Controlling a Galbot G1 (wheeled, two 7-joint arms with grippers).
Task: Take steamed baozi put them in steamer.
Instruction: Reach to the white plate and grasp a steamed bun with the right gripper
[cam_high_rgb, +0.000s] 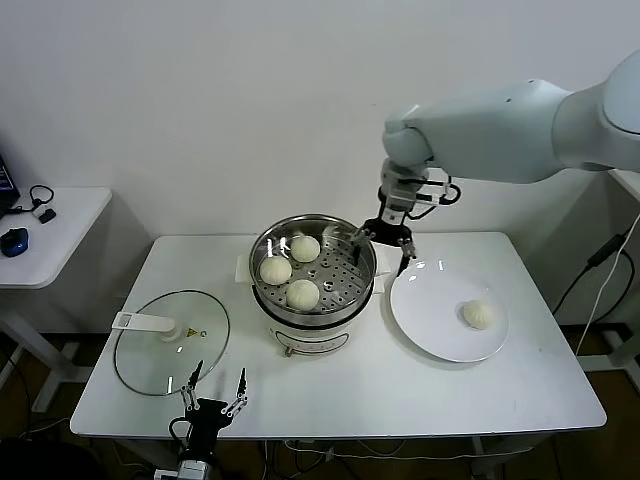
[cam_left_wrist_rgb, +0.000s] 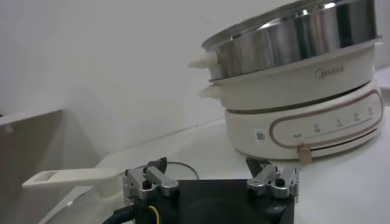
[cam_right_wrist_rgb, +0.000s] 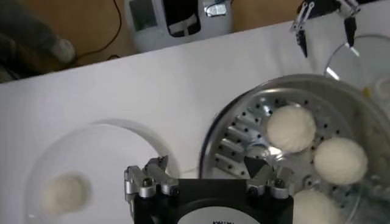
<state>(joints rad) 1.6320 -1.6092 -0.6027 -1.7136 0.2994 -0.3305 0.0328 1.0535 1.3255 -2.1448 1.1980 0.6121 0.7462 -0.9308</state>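
Note:
The steamer (cam_high_rgb: 311, 322) stands mid-table with three steamed baozi (cam_high_rgb: 305, 248) (cam_high_rgb: 276, 270) (cam_high_rgb: 302, 293) on its perforated tray. One more baozi (cam_high_rgb: 478, 314) lies on the white plate (cam_high_rgb: 430, 310) to its right. My right gripper (cam_high_rgb: 380, 262) hangs open and empty over the steamer's right rim, between pot and plate. The right wrist view shows its jaws (cam_right_wrist_rgb: 207, 163) straddling the steamer's rim (cam_right_wrist_rgb: 210, 146), the tray buns (cam_right_wrist_rgb: 291, 128) on one side and the plate bun (cam_right_wrist_rgb: 61, 193) on the other. My left gripper (cam_high_rgb: 215, 380) waits open at the table's front edge.
A round glass lid (cam_high_rgb: 170, 355) with a white handle (cam_high_rgb: 140, 322) lies flat left of the steamer, just beyond my left gripper (cam_left_wrist_rgb: 207, 164). A side table (cam_high_rgb: 60, 215) with a mouse stands at far left. Cables hang beside the table's right end.

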